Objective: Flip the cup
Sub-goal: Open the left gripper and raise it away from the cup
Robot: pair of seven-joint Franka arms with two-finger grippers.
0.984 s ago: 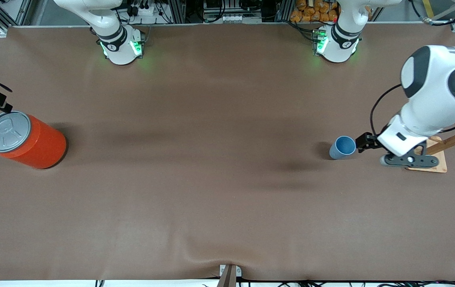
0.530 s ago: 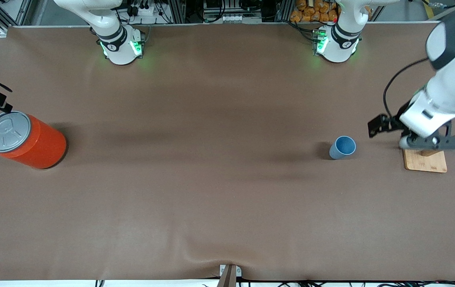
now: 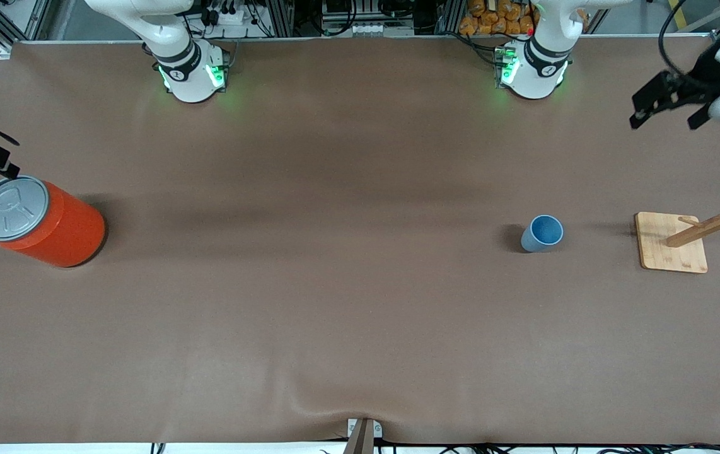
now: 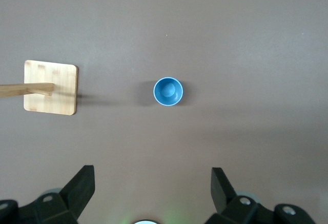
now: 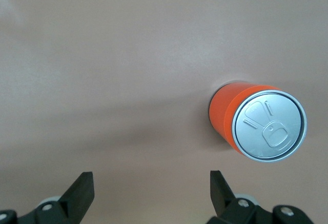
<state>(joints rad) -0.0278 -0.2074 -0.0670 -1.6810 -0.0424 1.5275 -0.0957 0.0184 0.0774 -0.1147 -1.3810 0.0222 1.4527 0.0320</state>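
The small light-blue cup (image 3: 543, 233) stands upright on the brown table, its darker blue inside facing up. It also shows in the left wrist view (image 4: 168, 92). My left gripper (image 3: 664, 120) is open and empty, up in the air over the table's corner at the left arm's end, well apart from the cup. In its wrist view (image 4: 152, 183) the jaws stand wide with only table between them. My right gripper (image 5: 152, 183) is open and empty, waiting in the air beside the orange can (image 5: 259, 124).
The big orange can with a grey lid (image 3: 38, 221) stands at the right arm's end of the table. A wooden stand on a square base (image 3: 672, 243) sits beside the cup toward the left arm's end; it also shows in the left wrist view (image 4: 51, 87).
My left gripper has drawn away from the cup, risen and moved toward the robots' bases. The cup stays upright in place. The right arm has not moved.
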